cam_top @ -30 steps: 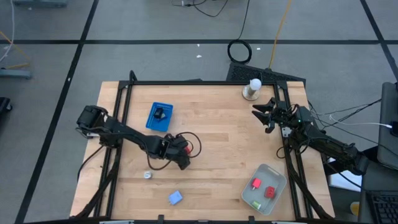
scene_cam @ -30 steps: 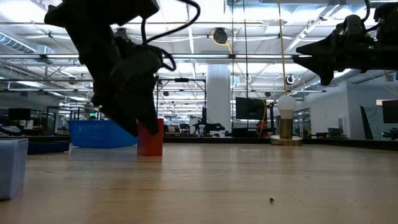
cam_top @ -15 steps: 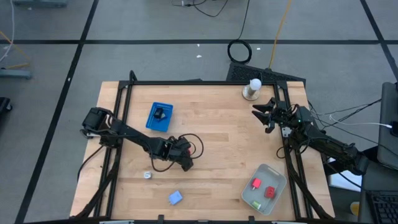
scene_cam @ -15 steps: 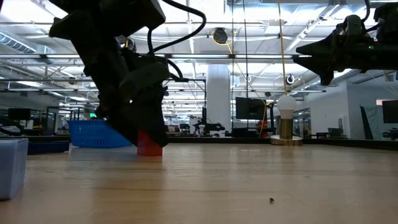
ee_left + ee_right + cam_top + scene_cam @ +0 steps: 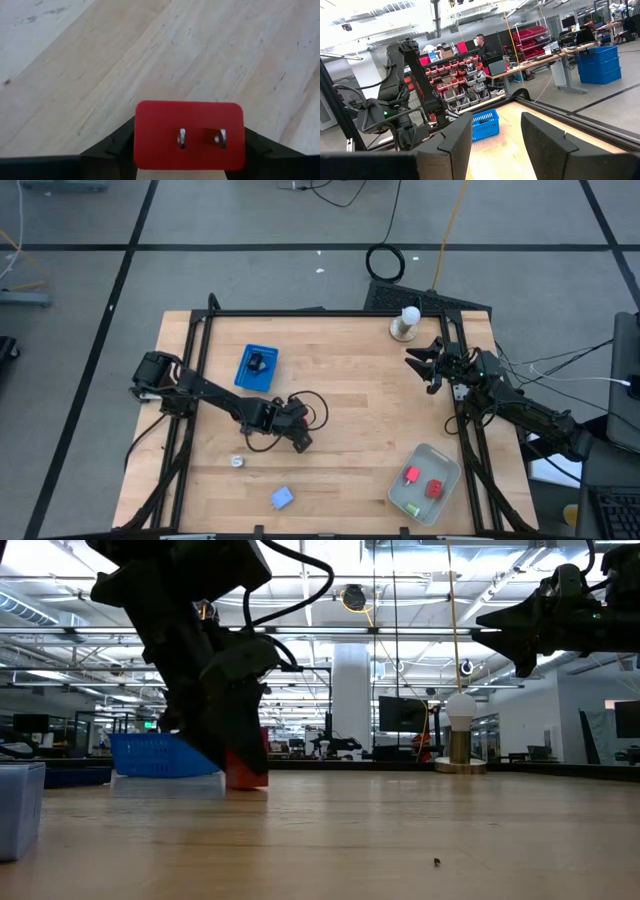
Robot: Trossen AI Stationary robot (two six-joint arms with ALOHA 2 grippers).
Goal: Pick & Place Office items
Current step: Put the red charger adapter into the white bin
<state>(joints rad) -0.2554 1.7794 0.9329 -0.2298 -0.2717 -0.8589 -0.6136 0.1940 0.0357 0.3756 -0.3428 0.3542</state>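
- Jaws of the left gripper point(image 5: 189, 160) clamped on a red block point(image 5: 189, 135), one dark finger at each side of it; two small metal prongs show on its face.
- Change over the last second: in the high view the left gripper point(image 5: 297, 430) has slid a little toward the right and front of the bench point(image 5: 350, 370); in the low view the red block point(image 5: 247, 768) sits low, at or just above the wood, where a second ago it stood taller beside the fingers. Whether it touches the surface, cannot tell.
- Reading: the block is in hand and only just gripped; the carry has not begun yet.
- Right gripper point(image 5: 425, 363) waits at the right rear edge near the white stand point(image 5: 405, 323), jaws apart.
- Translucent tray point(image 5: 447, 471), front right: two red pieces point(image 5: 423, 481) and one green piece point(image 5: 413, 507) inside.
- Blue basket point(image 5: 257, 367), left rear: a black clip point(image 5: 256, 362) in it.
- Loose at the front left: a small silvery-white piece point(image 5: 238, 462) and a blue piece point(image 5: 282, 498).
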